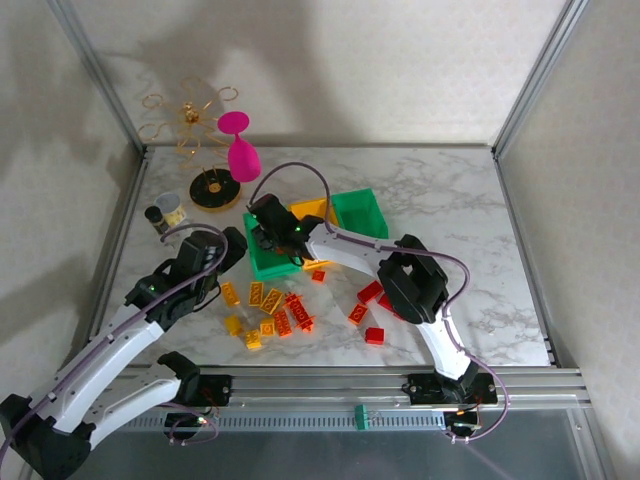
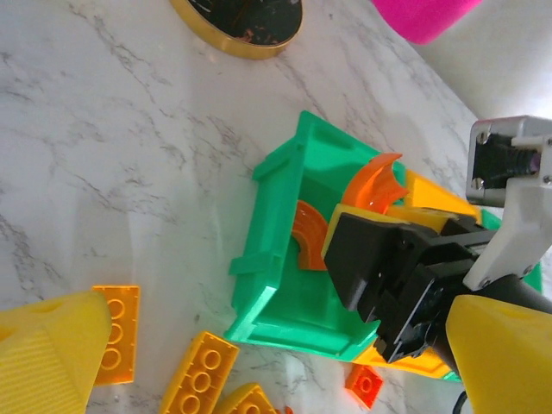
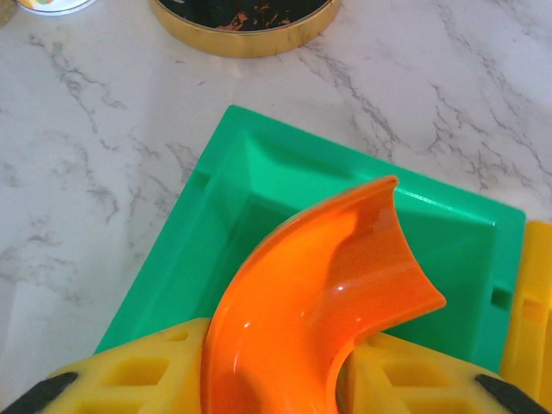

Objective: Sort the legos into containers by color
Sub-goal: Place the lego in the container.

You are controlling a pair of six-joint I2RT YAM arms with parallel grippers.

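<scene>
Near a gold-rimmed dish [image 3: 241, 21], right gripper [image 3: 285, 379] is clasping one orange curved piece [image 3: 319, 285] over the nearer of two green bins [image 3: 216, 216]; left gripper [image 1: 230, 250] is gaping.

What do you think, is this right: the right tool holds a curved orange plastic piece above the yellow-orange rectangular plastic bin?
Not quite: the bin is wrong. The right tool holds the curved orange plastic piece above the green rectangular plastic bin, as the right wrist view shows.

Soft, even light covers my tabletop [image 1: 440, 200]; broad grey shadows lie on the wall [image 1: 330, 60] behind it. Pads [image 3: 147, 384] of my right claw [image 3: 276, 379] blur close-up.
</scene>
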